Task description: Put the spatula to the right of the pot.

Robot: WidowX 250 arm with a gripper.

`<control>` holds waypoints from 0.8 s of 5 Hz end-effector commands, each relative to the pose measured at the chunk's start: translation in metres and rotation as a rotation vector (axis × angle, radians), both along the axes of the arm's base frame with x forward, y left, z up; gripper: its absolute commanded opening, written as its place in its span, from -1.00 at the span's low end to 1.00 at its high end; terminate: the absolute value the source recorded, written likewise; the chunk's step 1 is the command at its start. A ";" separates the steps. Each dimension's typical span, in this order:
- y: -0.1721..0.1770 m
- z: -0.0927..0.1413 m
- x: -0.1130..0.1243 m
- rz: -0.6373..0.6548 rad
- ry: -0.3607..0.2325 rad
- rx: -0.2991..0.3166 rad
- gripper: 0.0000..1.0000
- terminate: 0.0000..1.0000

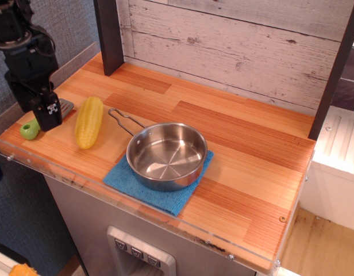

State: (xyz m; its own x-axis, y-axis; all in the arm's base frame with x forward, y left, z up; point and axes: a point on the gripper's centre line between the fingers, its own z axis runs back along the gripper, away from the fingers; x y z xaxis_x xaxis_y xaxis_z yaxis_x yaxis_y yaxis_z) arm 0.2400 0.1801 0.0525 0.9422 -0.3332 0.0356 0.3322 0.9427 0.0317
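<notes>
The spatula lies at the far left of the counter. Only its green handle end (30,130) and a corner of its grey blade (66,106) show, because my gripper (47,115) hangs over its middle. One black finger (50,112) points down at the spatula. I cannot tell whether the jaws are open or shut, or whether they touch it. The shiny steel pot (166,155) sits on a blue cloth (160,191) near the front middle, its wire handle (123,120) pointing left.
A yellow corn cob (88,121) lies between the spatula and the pot. A dark post (109,35) stands at the back left. A clear plastic lip (79,178) runs along the counter's front edge. Bare wood (251,167) spreads right of the pot.
</notes>
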 end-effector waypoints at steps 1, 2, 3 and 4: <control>0.019 0.001 0.008 0.046 -0.006 0.032 1.00 -1.00; 0.025 0.006 0.010 0.073 -0.009 0.050 1.00 -1.00; 0.027 -0.002 0.012 0.086 0.007 0.054 1.00 -1.00; 0.026 -0.020 0.013 0.094 0.070 0.056 1.00 -1.00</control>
